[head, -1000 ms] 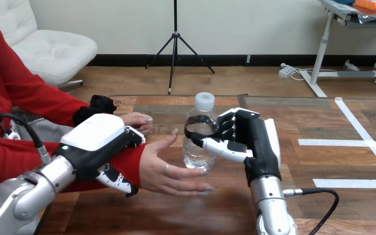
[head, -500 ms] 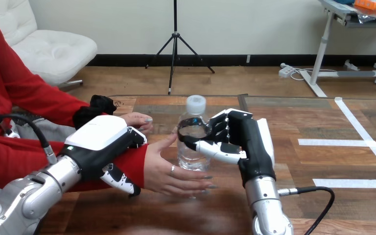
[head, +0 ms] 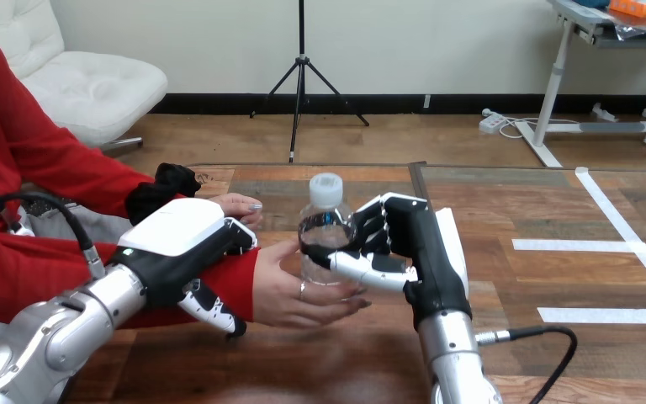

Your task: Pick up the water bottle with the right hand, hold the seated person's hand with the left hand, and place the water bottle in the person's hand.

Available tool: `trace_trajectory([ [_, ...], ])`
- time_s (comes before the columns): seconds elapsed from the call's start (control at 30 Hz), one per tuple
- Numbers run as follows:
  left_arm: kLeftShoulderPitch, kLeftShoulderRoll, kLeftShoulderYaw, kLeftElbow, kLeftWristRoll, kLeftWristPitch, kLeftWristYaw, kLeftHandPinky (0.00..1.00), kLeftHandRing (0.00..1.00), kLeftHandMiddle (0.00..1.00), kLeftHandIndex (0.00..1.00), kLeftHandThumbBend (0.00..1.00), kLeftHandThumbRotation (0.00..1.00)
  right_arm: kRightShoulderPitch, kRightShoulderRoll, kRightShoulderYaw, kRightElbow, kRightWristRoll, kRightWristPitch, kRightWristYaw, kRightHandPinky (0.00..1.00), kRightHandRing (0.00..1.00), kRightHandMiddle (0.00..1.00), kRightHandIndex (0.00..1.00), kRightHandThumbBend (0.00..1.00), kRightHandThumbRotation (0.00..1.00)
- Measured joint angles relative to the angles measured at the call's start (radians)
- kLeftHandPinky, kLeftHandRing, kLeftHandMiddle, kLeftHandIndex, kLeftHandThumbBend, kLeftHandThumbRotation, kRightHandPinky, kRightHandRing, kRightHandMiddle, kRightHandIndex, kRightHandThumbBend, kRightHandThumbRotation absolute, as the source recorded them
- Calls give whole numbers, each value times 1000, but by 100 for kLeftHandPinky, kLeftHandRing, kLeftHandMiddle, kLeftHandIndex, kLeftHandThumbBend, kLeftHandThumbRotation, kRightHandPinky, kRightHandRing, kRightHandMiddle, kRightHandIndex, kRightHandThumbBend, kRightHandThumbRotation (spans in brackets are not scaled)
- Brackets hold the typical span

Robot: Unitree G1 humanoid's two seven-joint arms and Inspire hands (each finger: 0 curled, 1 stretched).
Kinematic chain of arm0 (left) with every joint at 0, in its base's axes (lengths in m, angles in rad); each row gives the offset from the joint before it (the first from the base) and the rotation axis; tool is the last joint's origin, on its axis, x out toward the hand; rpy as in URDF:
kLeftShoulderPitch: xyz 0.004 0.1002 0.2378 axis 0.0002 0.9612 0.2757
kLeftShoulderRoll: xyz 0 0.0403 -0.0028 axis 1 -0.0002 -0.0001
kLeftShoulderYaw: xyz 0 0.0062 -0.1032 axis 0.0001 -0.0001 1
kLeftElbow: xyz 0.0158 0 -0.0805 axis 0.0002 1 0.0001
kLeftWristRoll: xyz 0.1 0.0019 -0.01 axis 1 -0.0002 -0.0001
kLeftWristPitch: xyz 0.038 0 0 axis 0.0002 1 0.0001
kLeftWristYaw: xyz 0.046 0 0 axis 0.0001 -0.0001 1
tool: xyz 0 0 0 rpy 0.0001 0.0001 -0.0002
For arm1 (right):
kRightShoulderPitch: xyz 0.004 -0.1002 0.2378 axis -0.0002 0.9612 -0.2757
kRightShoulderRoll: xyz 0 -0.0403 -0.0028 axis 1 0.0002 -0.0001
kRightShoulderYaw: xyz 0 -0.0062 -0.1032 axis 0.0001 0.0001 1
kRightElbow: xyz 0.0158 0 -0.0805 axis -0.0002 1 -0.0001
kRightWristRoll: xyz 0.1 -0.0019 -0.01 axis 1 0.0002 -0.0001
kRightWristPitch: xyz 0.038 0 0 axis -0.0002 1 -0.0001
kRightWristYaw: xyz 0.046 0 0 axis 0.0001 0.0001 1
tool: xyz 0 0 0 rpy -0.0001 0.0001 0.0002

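Clear plastic with a white cap, one water bottle (head: 324, 231) stands upright over the wooden table (head: 555, 210), grasped by the right robot hand (head: 412, 244), whose thumb and fingers wrap round its middle from the bottle's right. Two robot hands show, and two hands of the person. Left of the bottle, the person's cupped hand (head: 286, 286) meets its lower part, with fingers passing in front of it. Further left, the left robot hand (head: 177, 244) is clasped round the red-sleeved wrist (head: 235, 282) of that hand, fingers curling beneath. Behind and left of the bottle, the person's second hand (head: 235, 206) lies on the table. Right of the bottle, well apart, white tape lines (head: 631, 246) cross the table.
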Motion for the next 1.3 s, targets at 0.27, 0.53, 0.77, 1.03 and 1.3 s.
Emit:
trace_trajectory([
  [0.27,-7,-8,0,0,0,0,-7,37,40,45,46,81,8,65,-1,36,-100,1,65,0,19,24,30,31,79,0],
  [0.53,-7,-14,0,-1,0,0,-23,38,41,45,46,81,9,131,-3,66,-203,1,130,-1,19,24,29,30,80,0],
  [0.77,-7,-21,0,-1,3,-1,-26,38,41,46,46,82,7,176,-5,89,-278,0,177,0,17,22,28,30,79,0],
  [1.03,-8,-27,0,-1,3,-7,-26,38,42,46,46,83,7,199,-7,103,-329,0,200,-2,16,22,28,30,79,0],
  [1.3,-12,-31,0,-1,3,-8,-27,39,42,46,46,83,7,202,-8,105,-343,3,207,-4,17,22,28,30,79,0],
])
